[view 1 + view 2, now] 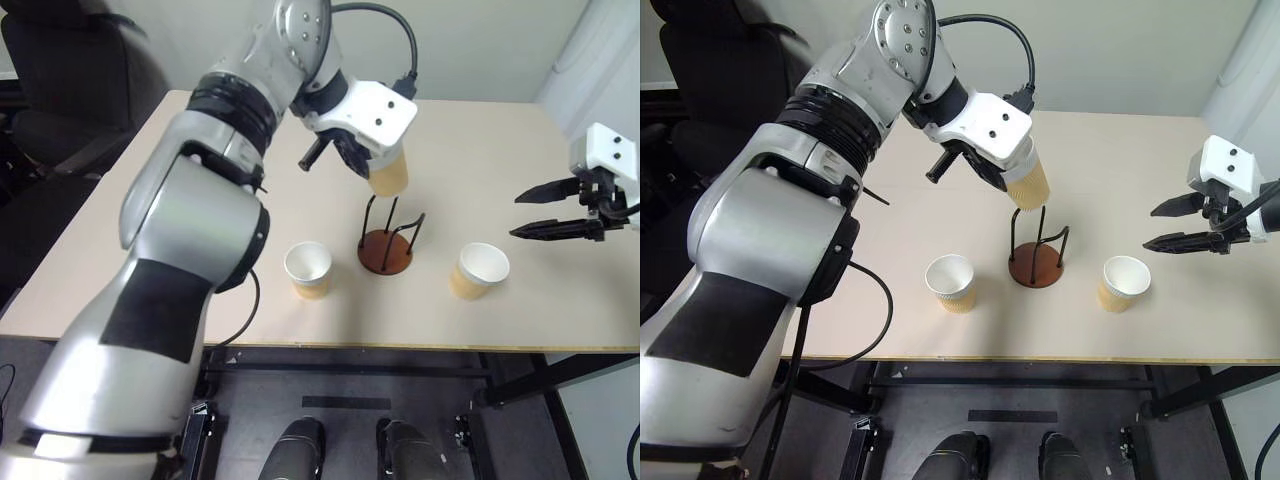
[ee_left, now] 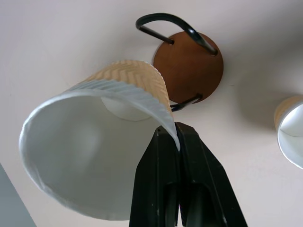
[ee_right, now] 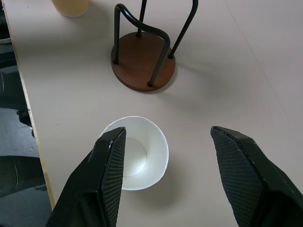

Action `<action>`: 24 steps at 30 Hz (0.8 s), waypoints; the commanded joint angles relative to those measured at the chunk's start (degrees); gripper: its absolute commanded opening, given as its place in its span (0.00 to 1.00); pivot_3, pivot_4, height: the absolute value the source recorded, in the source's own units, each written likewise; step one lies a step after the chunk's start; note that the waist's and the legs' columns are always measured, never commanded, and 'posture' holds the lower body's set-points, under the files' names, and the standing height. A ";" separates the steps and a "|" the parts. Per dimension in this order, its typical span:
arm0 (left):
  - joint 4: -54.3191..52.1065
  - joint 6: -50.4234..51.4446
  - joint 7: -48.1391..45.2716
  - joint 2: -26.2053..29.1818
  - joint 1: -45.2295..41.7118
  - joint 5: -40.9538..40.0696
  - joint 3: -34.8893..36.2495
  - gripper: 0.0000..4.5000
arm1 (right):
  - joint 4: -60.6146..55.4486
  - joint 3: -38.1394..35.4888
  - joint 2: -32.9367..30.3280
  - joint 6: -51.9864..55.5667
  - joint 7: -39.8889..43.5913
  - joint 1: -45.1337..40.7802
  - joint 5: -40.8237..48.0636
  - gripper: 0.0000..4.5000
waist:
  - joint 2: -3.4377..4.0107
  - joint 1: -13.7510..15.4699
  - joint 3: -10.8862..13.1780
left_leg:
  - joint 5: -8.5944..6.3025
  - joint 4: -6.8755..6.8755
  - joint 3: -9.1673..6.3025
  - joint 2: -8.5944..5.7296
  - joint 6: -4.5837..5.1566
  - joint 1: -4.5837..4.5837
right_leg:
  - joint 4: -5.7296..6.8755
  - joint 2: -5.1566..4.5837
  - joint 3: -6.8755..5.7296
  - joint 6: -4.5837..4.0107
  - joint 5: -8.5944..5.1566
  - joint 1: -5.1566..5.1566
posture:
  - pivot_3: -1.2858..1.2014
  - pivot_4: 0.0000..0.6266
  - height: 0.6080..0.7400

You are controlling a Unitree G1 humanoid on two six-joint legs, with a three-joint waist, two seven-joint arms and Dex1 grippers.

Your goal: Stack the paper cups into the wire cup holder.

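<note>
The left pincer [image 2: 177,142] is pressed together on the wall of a paper cup [image 1: 389,174], pinching it at the rim and holding it tilted in the air. Directly below this pincer and its cup stands the wire cup holder [image 1: 386,250], its reddish-brown base flat on the counter [image 1: 480,140] and its black wire loops rising toward the cup's bottom; the cup hangs just above the loop tops, and whether they touch cannot be told.

The right pincer [image 3: 165,161] is spread wide and holds nothing, hovering above the counter. Beneath it, closer to one of its fingers [image 3: 106,175], a second paper cup [image 3: 137,153] stands upright, mouth open. Past that cup, further from the right pincer, is the holder.

A third paper cup [image 1: 308,270] stands upright on the far side of the holder from the right pincer, down and to the side of the left pincer.
</note>
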 commanded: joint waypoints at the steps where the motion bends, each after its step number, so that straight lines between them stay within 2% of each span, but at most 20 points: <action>1: -0.55 -1.02 -2.06 -0.35 0.13 -1.04 -0.58 0.01 | -2.34 -3.06 -1.65 0.53 -0.47 0.02 1.07 0.64 | 0.00 0.02 0.00 | 0.00 0.03 0.03 -0.02 0.00 0.00 | 0.00 0.06 -0.03 0.01 0.01 0.02 | 0.52 0.24 1.00; 13: -1.26 -2.27 -2.06 -2.08 2.76 -0.19 -1.32 0.01 | -5.71 -4.33 -1.63 2.26 -1.85 2.58 2.66 0.64 | 0.01 0.25 0.00 | -0.14 0.59 0.01 -0.12 0.21 0.03 | -0.01 -0.05 0.02 -0.15 -0.13 0.31 | 0.52 0.24 1.00; 24: -1.77 -2.46 -1.82 -2.38 0.98 0.72 -0.56 0.01 | -6.77 -5.66 -2.50 3.03 -2.68 3.97 3.43 0.64 | 0.01 0.40 0.00 | -0.19 0.59 0.04 -0.19 0.29 0.08 | -0.03 -0.14 -0.02 0.28 -0.08 0.40 | 0.52 0.24 1.00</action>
